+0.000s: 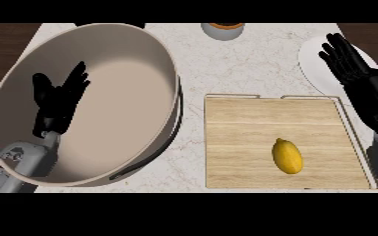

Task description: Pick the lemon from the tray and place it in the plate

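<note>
Head view: the lemon (287,155) lies on its side on the wooden tray (244,130), toward the tray's right and near part, its long axis running roughly away from the robot and tilted slightly. Nothing touches it. The right robot hand (348,62) hangs above the right edge of the scene, fingers straight and spread apart, holding nothing; it lies over the white plate (311,62), which shows only partly at the desk's right edge, just beyond the tray's far right corner. The left robot hand (57,100) shows at the left with fingers up and apart, empty, resting over the inside of a large beige pot (159,60) that sits on the pale marbled desk (244,60) beside the tray. A small bowl-like object (223,29) with something orange in it sits at the far edge, though too little of it shows to say what it is. The lemon should handle as a light, fairly stiff fruit with a smooth rind that may roll or slip on its rounded sides. A sensible hold would be across its narrow middle, fingers on one flank and thumb on the other, coming from above with the right robot hand, since the plate is on that side.
</note>
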You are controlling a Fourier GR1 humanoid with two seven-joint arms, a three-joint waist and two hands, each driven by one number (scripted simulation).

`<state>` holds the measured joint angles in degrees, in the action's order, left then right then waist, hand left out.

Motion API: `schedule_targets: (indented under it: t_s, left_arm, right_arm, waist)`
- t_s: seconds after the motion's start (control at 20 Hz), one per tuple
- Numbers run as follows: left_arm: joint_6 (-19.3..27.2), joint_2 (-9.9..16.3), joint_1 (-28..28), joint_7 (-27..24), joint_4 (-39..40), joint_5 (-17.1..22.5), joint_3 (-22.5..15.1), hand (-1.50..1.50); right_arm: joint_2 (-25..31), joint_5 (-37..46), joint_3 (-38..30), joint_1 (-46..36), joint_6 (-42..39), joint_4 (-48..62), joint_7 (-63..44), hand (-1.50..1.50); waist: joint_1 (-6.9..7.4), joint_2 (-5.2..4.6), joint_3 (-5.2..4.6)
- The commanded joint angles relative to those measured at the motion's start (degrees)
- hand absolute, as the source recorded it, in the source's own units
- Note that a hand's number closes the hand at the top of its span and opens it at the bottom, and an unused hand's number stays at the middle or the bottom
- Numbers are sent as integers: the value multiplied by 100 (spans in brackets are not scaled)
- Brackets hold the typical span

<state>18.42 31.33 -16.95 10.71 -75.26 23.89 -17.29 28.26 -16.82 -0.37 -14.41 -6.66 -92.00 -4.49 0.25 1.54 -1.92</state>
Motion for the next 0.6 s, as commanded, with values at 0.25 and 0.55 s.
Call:
schedule_targets:
  t_s: [0.25,0.55]
  left_arm:
    - [-189,-294,1222,-45,-332,470,32,0]
    - [-456,-269,1524,-38,-958,626,-105,0]
  right_arm:
    - [-592,-2283,-2163,499,-393,1028,1353,150]
    - [-773,-1651,-2711,1164,273,2253,2000,-150]
  waist:
    - [-157,-167,263]
    - [-123,-209,225]
